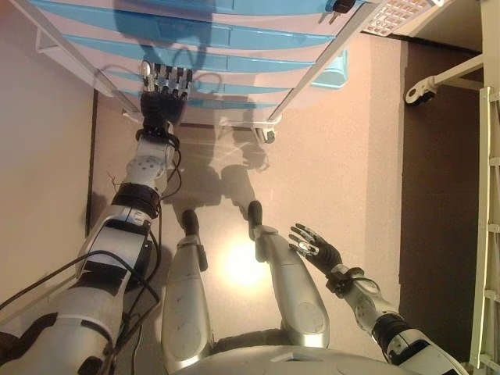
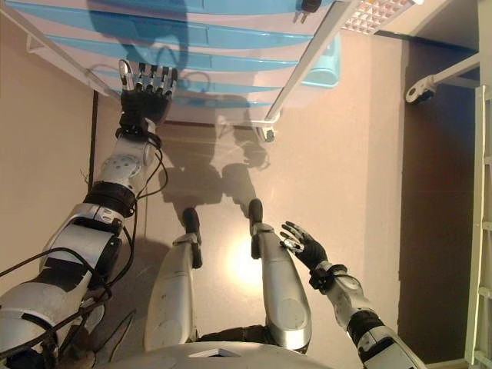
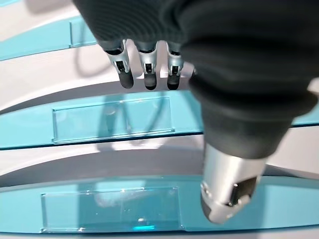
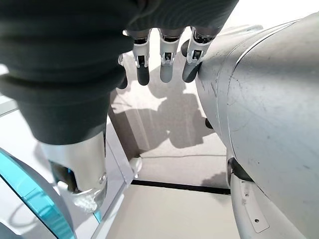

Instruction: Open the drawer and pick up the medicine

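1. A drawer cabinet (image 1: 234,47) with a white frame and translucent blue drawer fronts stands on castors on the beige floor (image 1: 336,156), filling the far edge of the head views
2. Its front shows as a stack of blue drawers (image 3: 99,127), each with a clear rectangular label window (image 3: 112,119); all the fronts sit flush with one another, none pulled out
3. The left hand (image 1: 164,90) is stretched out from the lower left to the cabinet's front, near its left post, with its dark-tipped fingers (image 1: 168,76) straight and side by side, pointing at the lower drawers
4. In the left wrist view the fingertips (image 3: 149,79) lie at the white band above one blue front and the thumb (image 3: 229,186) hangs apart from them over the front below; the fingers are spread out flat, wrapped round nothing, and I cannot tell whether they touch the cabinet
5. The right hand (image 1: 312,246) hangs low on the robot's right side, well apart from the cabinet, its fingers loosely splayed and empty
6. The medicine shows in no view; neither hand carries anything, and nothing readable shows through the closed fronts
7. A white rack on castors (image 1: 437,82) stands at the right edge of the floor, beside a darker strip of flooring (image 1: 437,219)
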